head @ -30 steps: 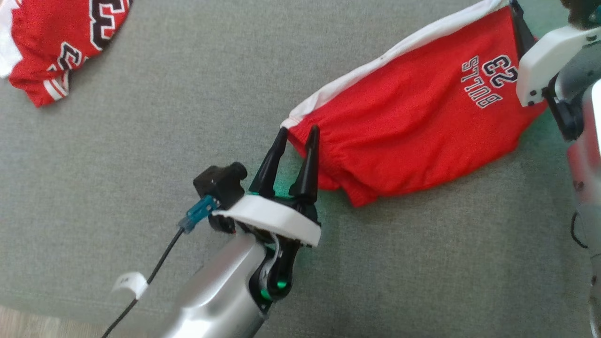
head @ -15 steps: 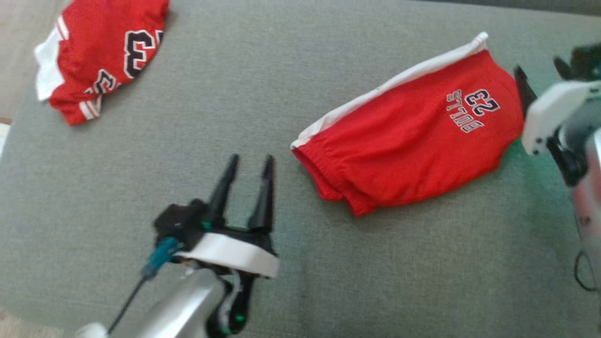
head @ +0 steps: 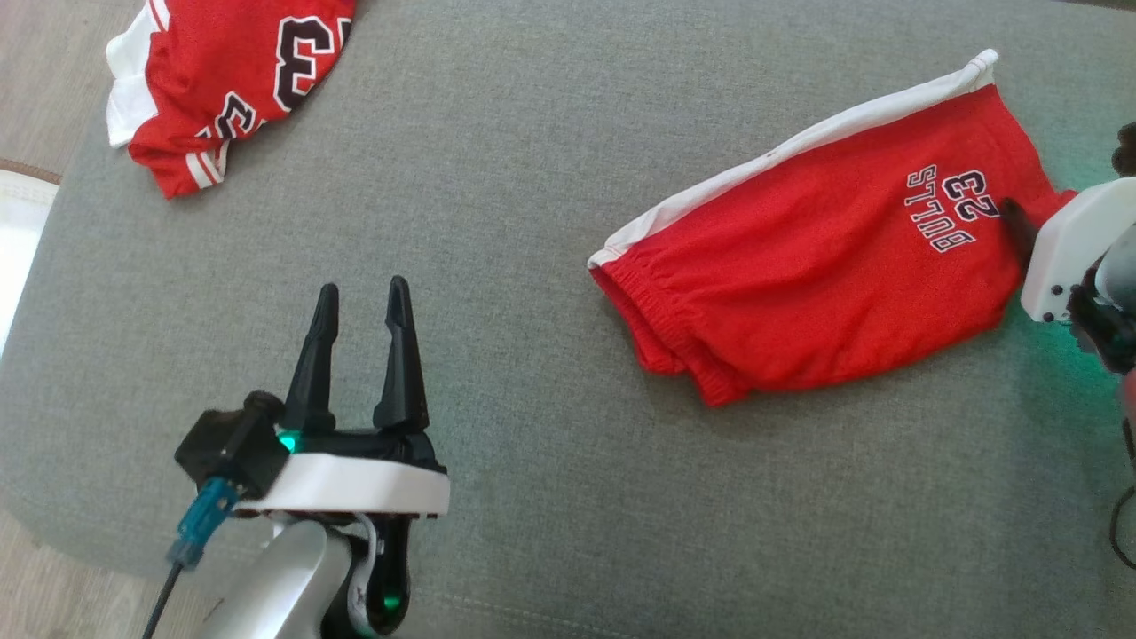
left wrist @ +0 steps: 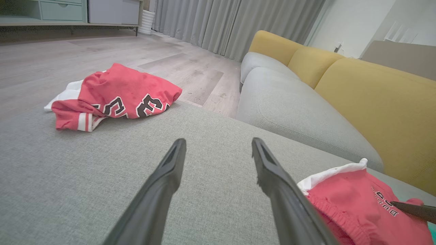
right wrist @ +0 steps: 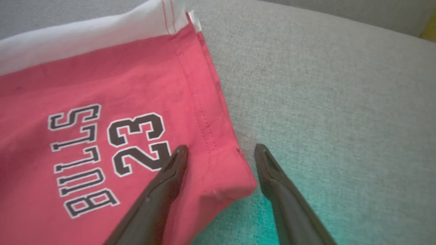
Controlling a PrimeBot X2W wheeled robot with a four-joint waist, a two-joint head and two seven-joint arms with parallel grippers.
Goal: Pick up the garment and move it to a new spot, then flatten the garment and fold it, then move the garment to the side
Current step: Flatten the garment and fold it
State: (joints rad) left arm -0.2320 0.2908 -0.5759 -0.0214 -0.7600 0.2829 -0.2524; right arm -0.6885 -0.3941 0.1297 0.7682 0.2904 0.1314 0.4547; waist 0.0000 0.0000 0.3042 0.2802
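Observation:
The garment [head: 825,284] is a pair of red shorts with a white side stripe and "BULLS 23" print, lying folded on the grey cushion [head: 532,497]. My left gripper [head: 363,288] stands open over bare cushion, well left of the elastic waistband end. The left wrist view shows that gripper [left wrist: 218,141] with nothing between its fingers and the garment [left wrist: 361,211] at lower right. My right gripper [head: 1021,231] is at the hem end. In its wrist view the right gripper [right wrist: 221,148] is open astride the hem corner of the garment [right wrist: 102,102], one finger over fabric, one over cushion.
A second red jersey [head: 231,80] with black numbers lies crumpled at the cushion's far left corner. Wooden floor [head: 35,89] shows beyond the cushion's left edge. Yellow sofa backs [left wrist: 374,102] rise behind the seat.
The head camera has shifted. My left gripper has drawn back from the waistband corner to bare cushion at the lower left. The right gripper sits lower along the hem, at its corner.

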